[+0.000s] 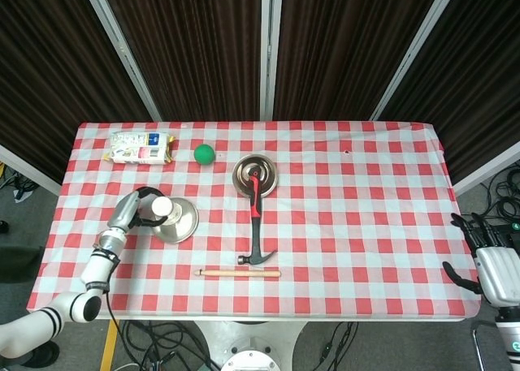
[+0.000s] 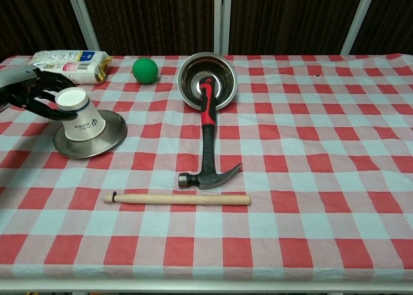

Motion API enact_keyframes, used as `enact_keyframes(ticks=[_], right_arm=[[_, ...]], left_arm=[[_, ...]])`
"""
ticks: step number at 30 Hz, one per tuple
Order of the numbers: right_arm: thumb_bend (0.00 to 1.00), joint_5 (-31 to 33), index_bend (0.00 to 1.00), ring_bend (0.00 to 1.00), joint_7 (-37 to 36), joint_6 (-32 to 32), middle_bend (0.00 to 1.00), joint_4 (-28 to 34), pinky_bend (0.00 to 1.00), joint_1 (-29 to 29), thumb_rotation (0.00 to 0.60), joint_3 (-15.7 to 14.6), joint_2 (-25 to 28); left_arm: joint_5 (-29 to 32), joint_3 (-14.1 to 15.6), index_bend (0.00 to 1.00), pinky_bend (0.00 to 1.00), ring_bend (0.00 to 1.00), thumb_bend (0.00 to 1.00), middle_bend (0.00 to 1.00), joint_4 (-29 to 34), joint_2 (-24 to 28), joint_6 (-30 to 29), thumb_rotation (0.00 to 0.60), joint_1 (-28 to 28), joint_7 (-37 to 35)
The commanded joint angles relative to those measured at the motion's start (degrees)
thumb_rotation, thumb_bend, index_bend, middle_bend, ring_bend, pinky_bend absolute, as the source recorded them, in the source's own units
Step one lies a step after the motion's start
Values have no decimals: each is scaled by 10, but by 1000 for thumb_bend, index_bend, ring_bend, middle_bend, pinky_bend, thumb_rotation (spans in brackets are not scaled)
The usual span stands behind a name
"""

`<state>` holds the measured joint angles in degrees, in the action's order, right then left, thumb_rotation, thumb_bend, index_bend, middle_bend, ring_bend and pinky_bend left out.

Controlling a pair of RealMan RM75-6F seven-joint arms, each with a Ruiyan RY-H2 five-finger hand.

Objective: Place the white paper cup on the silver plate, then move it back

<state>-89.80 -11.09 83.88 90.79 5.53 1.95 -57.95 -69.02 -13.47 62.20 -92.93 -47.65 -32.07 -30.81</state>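
Red-and-white checked cloth covered our bench (image 2: 310,146). Our left hand (image 2: 33,90) held the white paper cup (image 2: 77,115), which sat upside down on the silver plate (image 2: 103,138), fingers curled round its upper end. Our right hand (image 1: 486,253) hung off the bench's far right edge, fingers apart and holding nothing. Nearby lay a hammer (image 2: 208,140) with its handle resting in a steel bowl (image 2: 193,75), a wooden stick (image 2: 177,199), a green ball (image 2: 145,70) and a snack packet (image 2: 70,59).
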Motion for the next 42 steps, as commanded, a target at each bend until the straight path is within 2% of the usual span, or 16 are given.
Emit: enact_keyframes(ticks=[1, 8, 17, 20, 25, 28, 36, 39, 42], right_arm=[[214, -1, 50, 0, 0, -1, 202, 0, 129, 0, 600, -1, 0], [214, -1, 49, 0, 0, -2, 202, 0, 129, 2, 600, 0, 0], [214, -1, 50, 0, -1, -1, 203, 0, 129, 2, 600, 0, 1], [214, -3, 50, 0, -3, -2, 202, -2, 129, 2, 600, -2, 0], [214, -4, 49, 0, -5, -5, 203, -5, 129, 4, 600, -3, -2], [214, -2, 50, 0, -4, -6, 203, -5, 129, 5, 600, -2, -2], [214, -1, 50, 0, -5, -7, 203, -3, 129, 7, 600, 0, -2], [214, -3, 50, 0, -4, -7, 202, -3, 129, 7, 600, -1, -2], [214, -4, 50, 0, -4, -6, 202, -3, 129, 7, 600, -1, -3]], left_arm=[[-8, 4, 501, 181, 155, 287, 300, 20, 8, -4, 600, 5, -4], [-52, 29, 502, 156, 155, 285, 294, 70, 46, 20, 600, -3, -25], [19, 1, 502, 156, 155, 287, 294, 3, 17, 38, 600, -16, 11], [16, 5, 502, 156, 155, 287, 294, 21, 24, 31, 600, -9, 15], [-29, 26, 502, 155, 155, 287, 294, 81, 43, -1, 600, 7, 6], [-42, 34, 502, 152, 154, 287, 294, 88, 45, -4, 600, 6, 10], [20, 0, 502, 149, 139, 288, 294, 16, 15, 11, 600, -6, 20], [23, 0, 502, 150, 139, 289, 294, 22, 20, 16, 600, -4, 19], [3, 11, 502, 149, 139, 288, 294, 48, 33, 9, 600, 1, 22]])
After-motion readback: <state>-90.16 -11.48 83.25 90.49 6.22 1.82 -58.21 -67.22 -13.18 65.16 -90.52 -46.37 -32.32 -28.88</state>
